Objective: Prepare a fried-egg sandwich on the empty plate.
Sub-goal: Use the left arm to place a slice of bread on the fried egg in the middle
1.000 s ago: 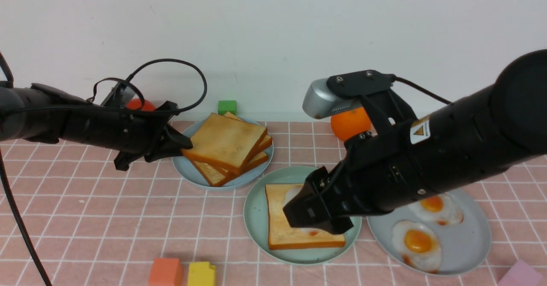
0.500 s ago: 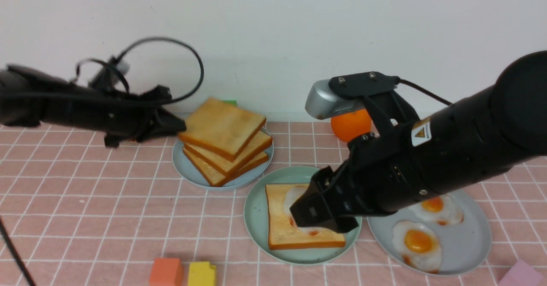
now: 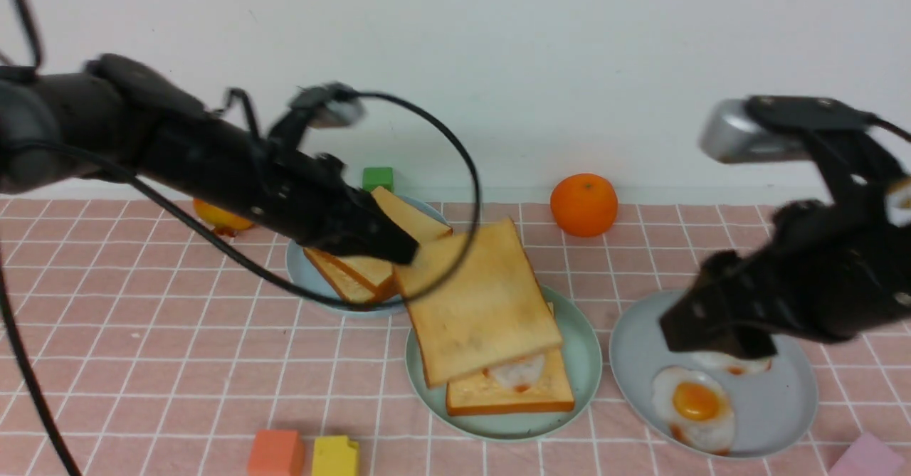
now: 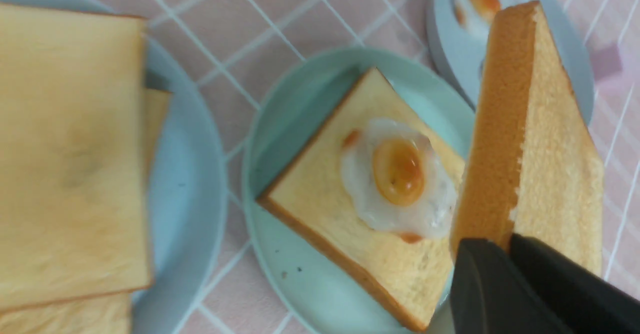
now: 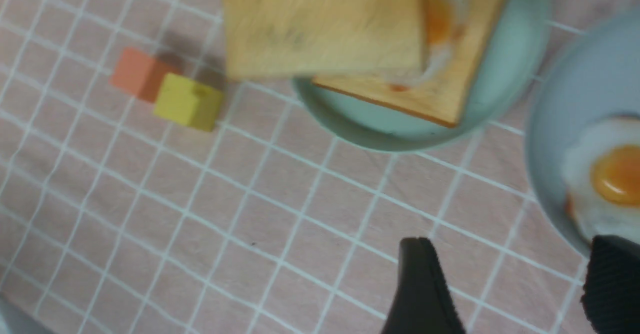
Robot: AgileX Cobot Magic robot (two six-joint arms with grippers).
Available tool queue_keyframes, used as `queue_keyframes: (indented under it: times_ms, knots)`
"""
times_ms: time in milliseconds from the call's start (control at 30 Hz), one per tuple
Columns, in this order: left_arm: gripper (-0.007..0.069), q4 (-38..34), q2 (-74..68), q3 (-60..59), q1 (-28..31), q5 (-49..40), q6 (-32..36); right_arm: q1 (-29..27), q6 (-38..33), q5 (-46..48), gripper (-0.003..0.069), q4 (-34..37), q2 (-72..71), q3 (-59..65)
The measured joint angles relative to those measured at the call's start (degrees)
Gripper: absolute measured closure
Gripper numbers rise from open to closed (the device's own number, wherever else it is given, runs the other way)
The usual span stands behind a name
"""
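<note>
My left tool is pinching the top toast slice by its far-left corner, jaws pressed tight on the crust. That slice hangs tilted over the mint-green plate, which sits near the middle of the counter. On the plate lies the bottom toast slice with a fried egg on it. The held slice hides most of the egg from the front, and I cannot tell whether they touch. My right tool hangs spread and empty over the grey-blue plate on the right, above the spare eggs. Further back and to the left, the pale-blue plate carries the toast stack.
</note>
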State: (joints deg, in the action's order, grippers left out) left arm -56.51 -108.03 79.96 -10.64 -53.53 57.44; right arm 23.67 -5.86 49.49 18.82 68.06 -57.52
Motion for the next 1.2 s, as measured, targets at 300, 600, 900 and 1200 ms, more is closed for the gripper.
queue_keyframes:
  times_ms: [300,600,900,1200]
  knots:
    - [0.0564,8.15,-10.02,13.01,-3.74,-4.37,-6.25,-0.11,-0.56,-6.41,0.0206,3.97,-4.26,7.3]
    - [0.0564,9.12,-16.95,20.97,-3.81,-8.53,-9.25,-0.11,-6.94,-9.34,0.0206,6.98,-4.26,7.62]
    - [0.0564,7.71,-18.93,22.2,-3.81,-9.12,-8.86,-0.11,-7.56,-9.87,0.0206,7.4,-4.26,7.62]
    - [0.0564,8.65,-18.93,22.2,-3.81,-8.67,-7.83,-0.11,-7.56,-9.87,0.0206,7.4,-4.26,7.62]
